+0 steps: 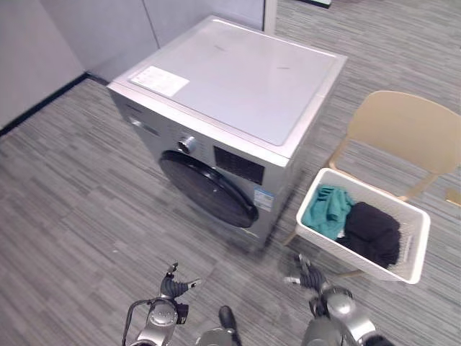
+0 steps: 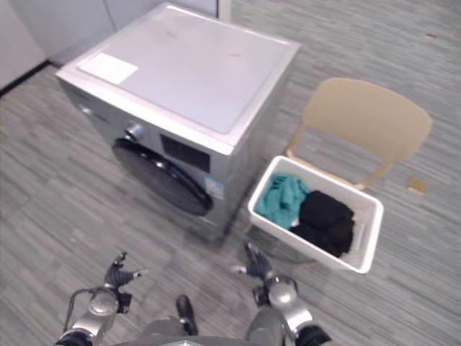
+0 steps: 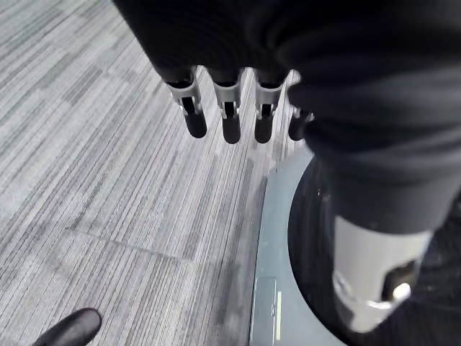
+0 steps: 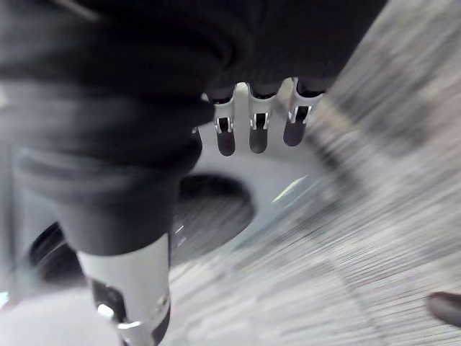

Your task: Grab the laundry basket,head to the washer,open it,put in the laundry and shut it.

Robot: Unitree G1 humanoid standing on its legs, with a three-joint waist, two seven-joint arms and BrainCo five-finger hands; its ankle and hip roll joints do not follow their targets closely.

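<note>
Both robot hands hang well above the floor, and they are the nearest things to see. On the robot's left side, the left robot hand (image 1: pixel 173 287) has its fingers (image 3: pixel 229 115) straight and loose, and it holds nothing. Past those fingers in the left wrist view lie the grey striped carpet (image 3: pixel 108 180) and a bit of the robot's own base. On the other side, the right robot hand (image 2: pixel 256 265) is the same, with fingers (image 4: pixel 258 122) straight and nothing in them, and it hovers just in front of the laundry basket (image 1: pixel 410 249) without touching it. That white basket sits on a tan chair, just beside the washer's right side. Inside it lie a teal cloth (image 1: pixel 328 209) on the washer's side and a black cloth (image 1: pixel 371 232) next to it, and the two touch. Behind the basket rises the chair's backrest, and the chair's legs stand below the basket. Further ahead stands the washer (image 1: pixel 238 79), a big silver box with a flat top and a white sticker (image 1: pixel 160 79) on one corner. Its round black door (image 1: pixel 207 189) is closed, and a small silver knob (image 1: pixel 187 143) sits just above it. Grey wall panels (image 1: pixel 94 29) stand behind the washer.
</note>
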